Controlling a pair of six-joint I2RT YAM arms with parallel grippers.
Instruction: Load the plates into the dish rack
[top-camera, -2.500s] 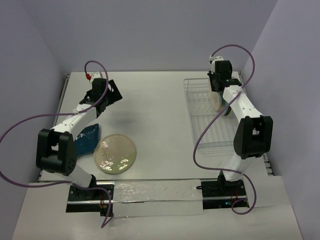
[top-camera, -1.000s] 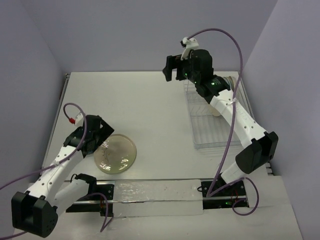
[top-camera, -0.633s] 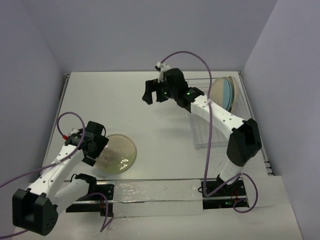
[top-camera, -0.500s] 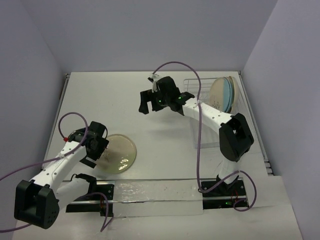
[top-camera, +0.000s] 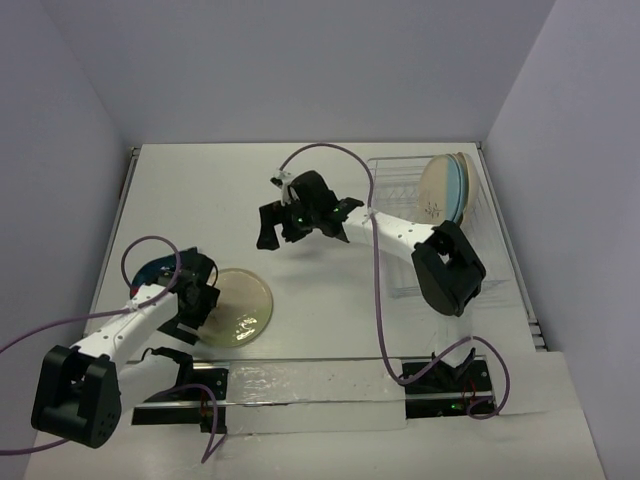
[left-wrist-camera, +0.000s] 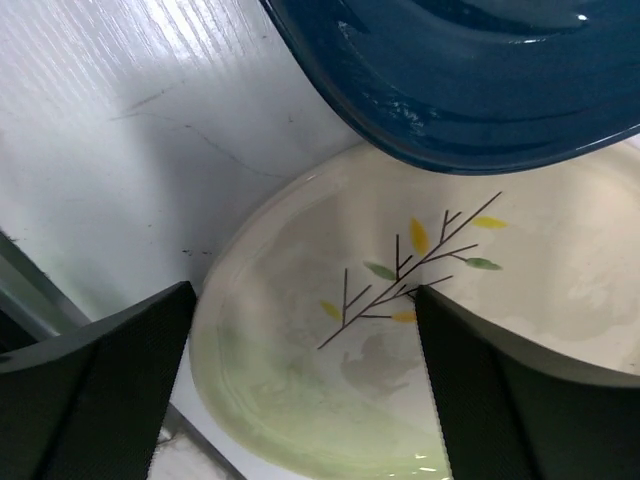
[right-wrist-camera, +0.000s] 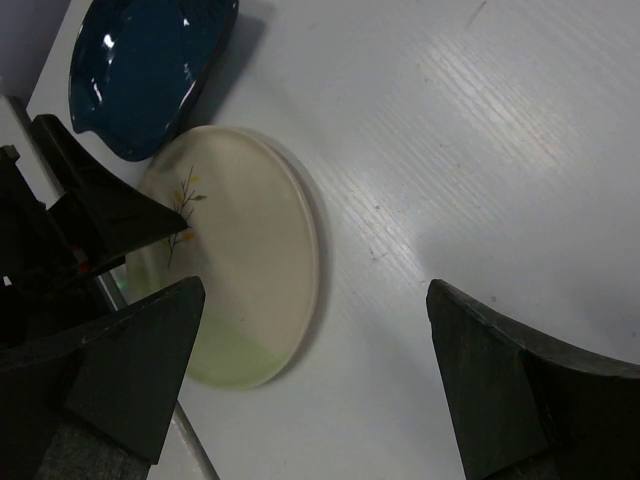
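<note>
While the left gripper (left-wrist-camera: 303, 290) and right gripper (right-wrist-camera: 315, 288) gape empty, the cream-green sprig plate (top-camera: 238, 302) lies flat

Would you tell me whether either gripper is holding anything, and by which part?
Nothing is held: the left gripper is open over the cream plate, and the right gripper is open above the table.

No readable text or labels appear anywhere.
</note>
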